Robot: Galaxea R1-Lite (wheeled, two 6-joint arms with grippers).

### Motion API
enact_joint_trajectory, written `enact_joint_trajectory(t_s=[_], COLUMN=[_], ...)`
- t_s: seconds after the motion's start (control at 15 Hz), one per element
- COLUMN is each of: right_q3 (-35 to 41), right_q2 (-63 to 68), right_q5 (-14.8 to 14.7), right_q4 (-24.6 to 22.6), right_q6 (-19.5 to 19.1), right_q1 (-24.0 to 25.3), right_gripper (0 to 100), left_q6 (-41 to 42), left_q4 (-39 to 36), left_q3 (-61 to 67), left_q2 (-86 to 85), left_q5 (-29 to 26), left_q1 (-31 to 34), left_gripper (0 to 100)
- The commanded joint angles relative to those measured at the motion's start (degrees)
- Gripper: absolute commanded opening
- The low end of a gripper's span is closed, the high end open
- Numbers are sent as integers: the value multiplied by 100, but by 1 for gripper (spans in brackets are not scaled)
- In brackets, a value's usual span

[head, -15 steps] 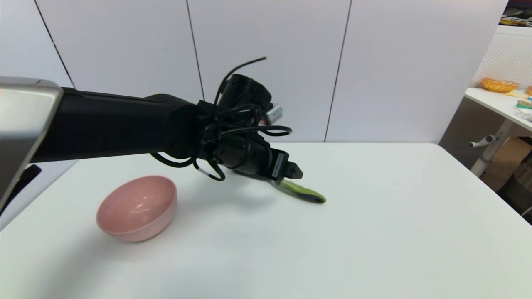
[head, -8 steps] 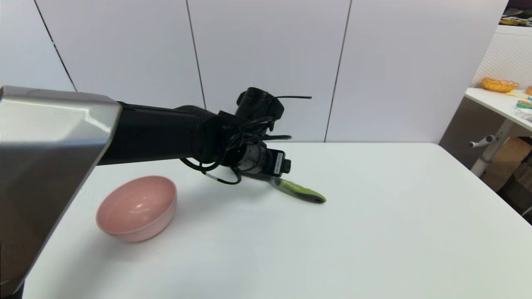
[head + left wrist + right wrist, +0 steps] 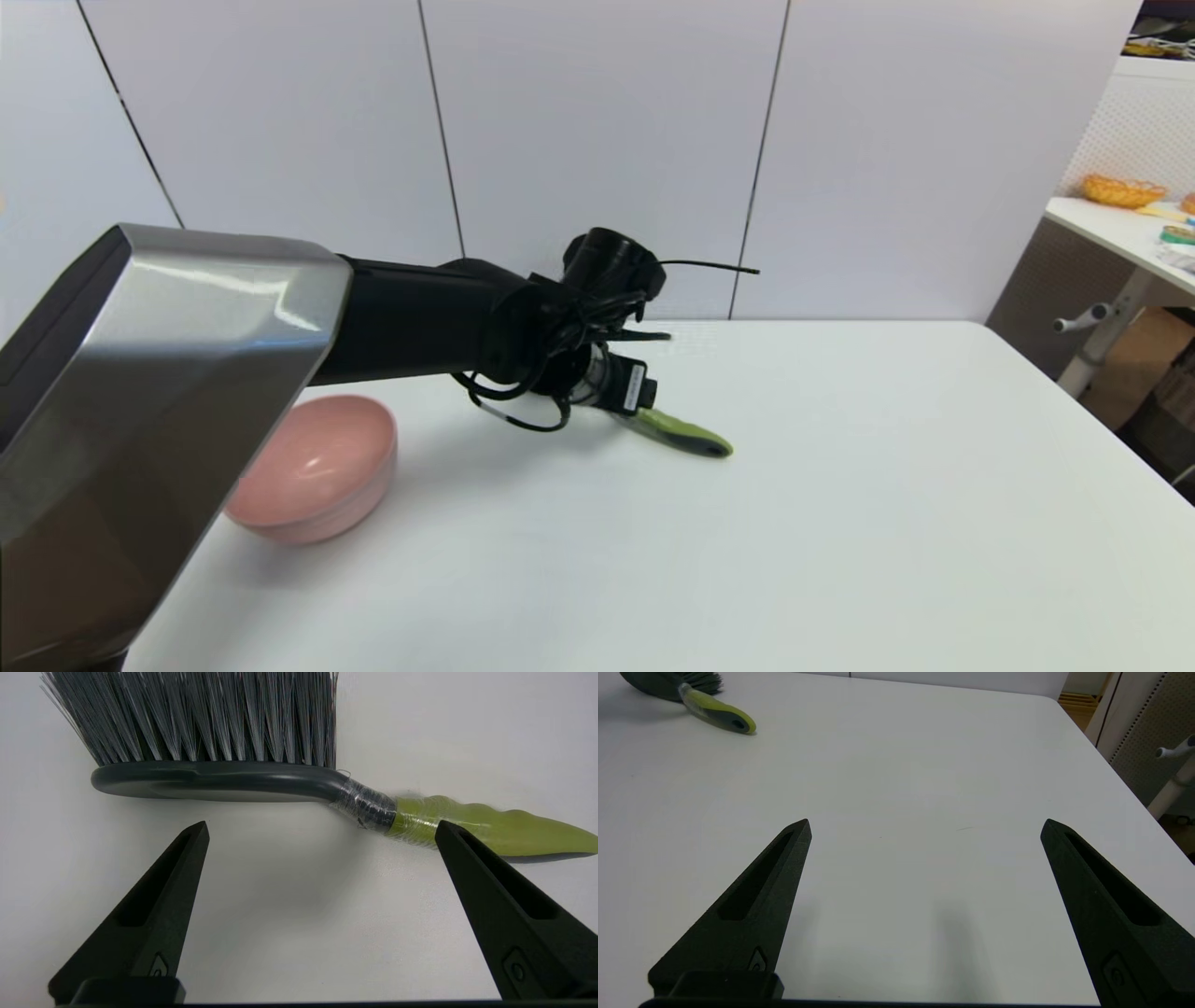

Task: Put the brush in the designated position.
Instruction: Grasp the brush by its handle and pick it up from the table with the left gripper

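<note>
The brush (image 3: 219, 780) lies on its side on the white table, bristles away from my left gripper (image 3: 322, 826). That gripper is open and hovers just above the table beside the brush, touching nothing; one fingertip is near the black head, the other overlaps the lime-green handle (image 3: 490, 826). In the head view only the handle (image 3: 681, 435) shows; my left wrist (image 3: 611, 378) hides the head. My right gripper (image 3: 924, 823) is open and empty over bare table, far from the brush (image 3: 714, 713). The designated position carries no mark that I can see.
A pink bowl (image 3: 322, 467) stands at the table's left, partly behind my left arm's silver link (image 3: 159, 411). The table's right edge (image 3: 1102, 411) drops off toward another table with a basket (image 3: 1120, 191). A white panel wall runs along the table's far edge.
My left arm has stretched farther out and its wrist has turned downward, so its fingers show less in the head view. The brush has not moved.
</note>
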Motion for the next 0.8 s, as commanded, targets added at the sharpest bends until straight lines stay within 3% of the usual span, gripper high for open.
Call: enact_joint_trajectory(t_s=[0.07,0.8], right_q3=[9,9], right_q2=[7,7], right_q5=[5,5], right_q4=[-5,4], right_q6=[-6,-6], right_q1=[8,-1], right_gripper=[100,100], left_q6=[-18,-1776], left_q4=[13,13], left_q3=[-28,-195], left_q2=[-15,12], left_q5=[216,594], left_q1=[-1,-132], left_gripper=[100,100])
